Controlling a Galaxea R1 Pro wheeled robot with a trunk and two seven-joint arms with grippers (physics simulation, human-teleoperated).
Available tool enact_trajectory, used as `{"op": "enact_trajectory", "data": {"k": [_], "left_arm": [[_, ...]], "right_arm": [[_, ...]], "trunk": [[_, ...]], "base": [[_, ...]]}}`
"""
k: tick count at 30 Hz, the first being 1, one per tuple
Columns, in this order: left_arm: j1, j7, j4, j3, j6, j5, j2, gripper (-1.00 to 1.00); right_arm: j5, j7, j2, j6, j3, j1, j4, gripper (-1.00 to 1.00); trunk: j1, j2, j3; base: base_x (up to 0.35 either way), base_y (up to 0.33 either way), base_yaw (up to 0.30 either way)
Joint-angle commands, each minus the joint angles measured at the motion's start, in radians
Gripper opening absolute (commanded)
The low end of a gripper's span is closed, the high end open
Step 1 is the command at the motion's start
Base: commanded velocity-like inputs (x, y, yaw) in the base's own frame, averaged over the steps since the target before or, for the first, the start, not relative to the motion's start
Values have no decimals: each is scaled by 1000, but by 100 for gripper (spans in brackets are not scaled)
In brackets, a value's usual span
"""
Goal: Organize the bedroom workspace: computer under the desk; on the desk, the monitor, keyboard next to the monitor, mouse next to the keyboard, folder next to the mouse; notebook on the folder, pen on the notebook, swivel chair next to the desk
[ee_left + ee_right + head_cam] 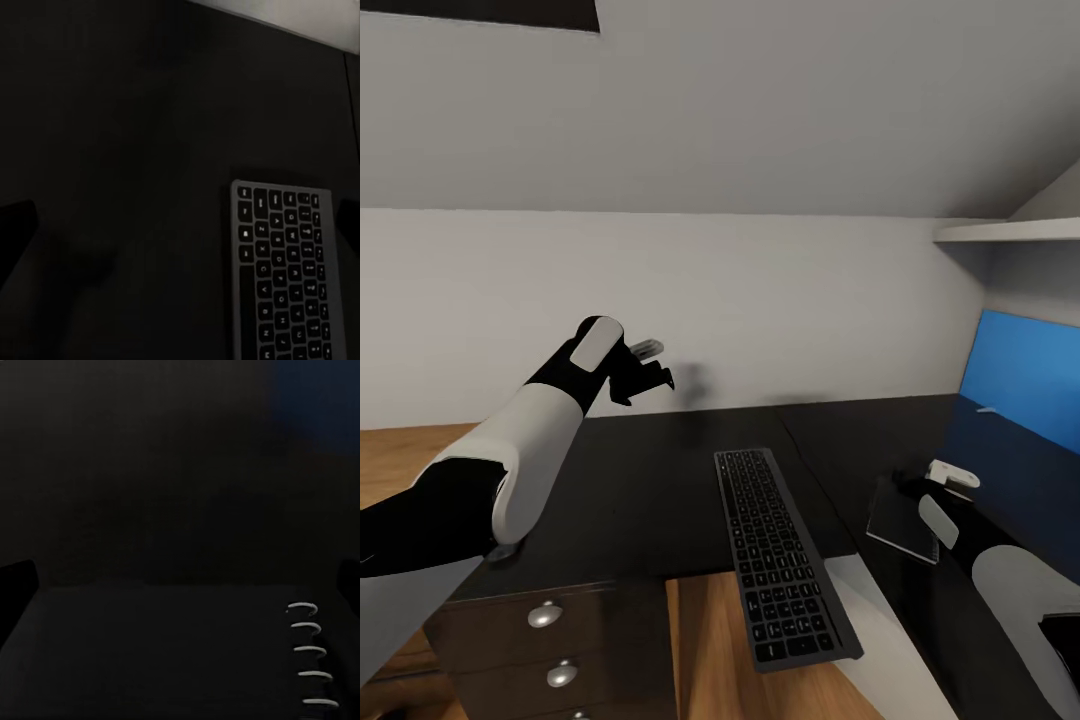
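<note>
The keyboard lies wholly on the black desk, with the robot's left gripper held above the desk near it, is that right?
Not wholly. In the head view the keyboard juts past the front edge of the desk, its near end hanging over the floor. The left gripper is indeed above the desk.

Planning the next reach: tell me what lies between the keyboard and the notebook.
In the head view, only bare black desk top lies between the keyboard and the notebook.
</note>
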Motion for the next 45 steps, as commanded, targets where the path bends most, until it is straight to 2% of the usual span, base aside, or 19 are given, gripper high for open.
{"op": "enact_trajectory", "data": {"k": [1,18,45], "left_arm": [[-1,9,-1,-5,1,11,1,100],[-1,9,-1,-11,2,10,-6,100],[-1,9,-4,-11,1,7,-7,100]], "right_arm": [[-6,-8,-1,6,8,0,-3,100],[-6,-8,-3,6,6,0,-4,100],[-6,-6,-4,7,7,0,-3,100]], "trunk": [[0,0,-1],[0,0,-4],[0,0,-44]], "base": [[87,0,0],[80,0,0],[1,0,0]]}}
